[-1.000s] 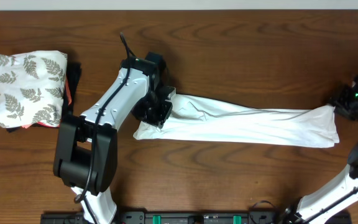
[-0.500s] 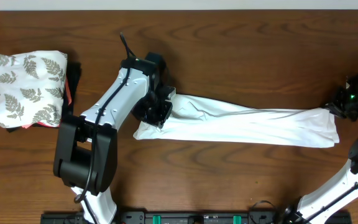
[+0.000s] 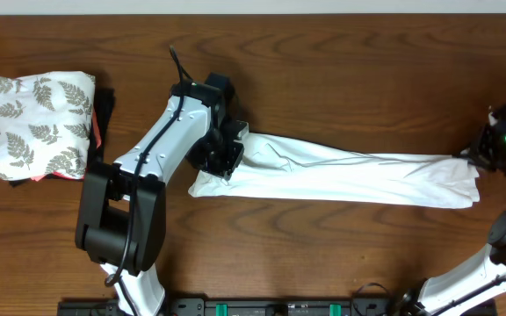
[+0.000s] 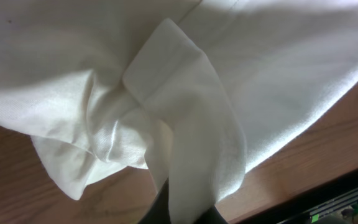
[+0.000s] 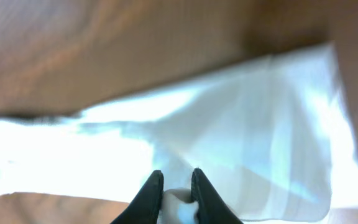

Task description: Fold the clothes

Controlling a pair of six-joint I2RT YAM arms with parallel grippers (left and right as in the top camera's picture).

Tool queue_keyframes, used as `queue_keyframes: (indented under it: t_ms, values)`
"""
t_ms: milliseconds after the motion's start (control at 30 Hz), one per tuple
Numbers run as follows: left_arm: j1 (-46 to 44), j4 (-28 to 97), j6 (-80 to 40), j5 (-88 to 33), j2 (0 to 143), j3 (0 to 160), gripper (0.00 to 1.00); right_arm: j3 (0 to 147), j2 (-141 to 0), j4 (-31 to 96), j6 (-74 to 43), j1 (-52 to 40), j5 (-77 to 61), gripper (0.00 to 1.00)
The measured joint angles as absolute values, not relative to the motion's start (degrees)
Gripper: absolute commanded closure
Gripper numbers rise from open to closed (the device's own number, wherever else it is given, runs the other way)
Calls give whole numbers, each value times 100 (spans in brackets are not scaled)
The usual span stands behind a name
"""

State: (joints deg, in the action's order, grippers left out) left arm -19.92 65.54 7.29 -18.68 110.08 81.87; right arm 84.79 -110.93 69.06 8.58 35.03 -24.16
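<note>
The clothes, a white T-shirt (image 3: 350, 175), lie pulled out into a long band across the middle of the table. My left gripper (image 3: 222, 158) is shut on its bunched left end. In the left wrist view a strip of the white cloth (image 4: 166, 93) runs down between the dark fingers of that gripper (image 4: 182, 214). At the far right, my right gripper (image 3: 477, 156) holds the shirt's other end. The right wrist view shows its two black fingers (image 5: 177, 186) closed on a small wad of the white fabric (image 5: 260, 124). No print shows on the shirt.
A folded white cloth with a grey fern pattern (image 3: 38, 123) sits at the far left, on top of black and red garments (image 3: 102, 114). Bare wooden table (image 3: 350, 70) lies behind and in front of the shirt.
My right gripper has closed on the shirt's right end and shifted slightly. The left arm and the rest of the shirt have stayed where they were.
</note>
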Motion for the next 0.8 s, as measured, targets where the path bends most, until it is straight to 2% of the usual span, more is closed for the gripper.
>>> queue_keyframes:
  t_ms: [100,133,200,433,667,800]
  values:
    - [-1992,6552,729,-1868,11008,8187,94,8479,-11083,7166,709,3503,-1964,79]
    - [-1992,6552,729,-1870,11008,8187,94,8479,-11083,7185,611,3503,-1741,69]
    - [-1992,6552,729,-1870,11008,8187,94,8479,-11083,7199,351,3503,-1273,58]
    - [-1992,6552,729,-1868,11008,8187,94,8479,-11083,7070,-255,3503,-248,59]
    - [-1992,6552,729,-1868,11008,8187,94,8479,-11083,6897,-325,3503,-322,60]
    - [-1992,6552,729,-1868,11008,8187,94,8479,-11083,6919,-325,3503,-416,56]
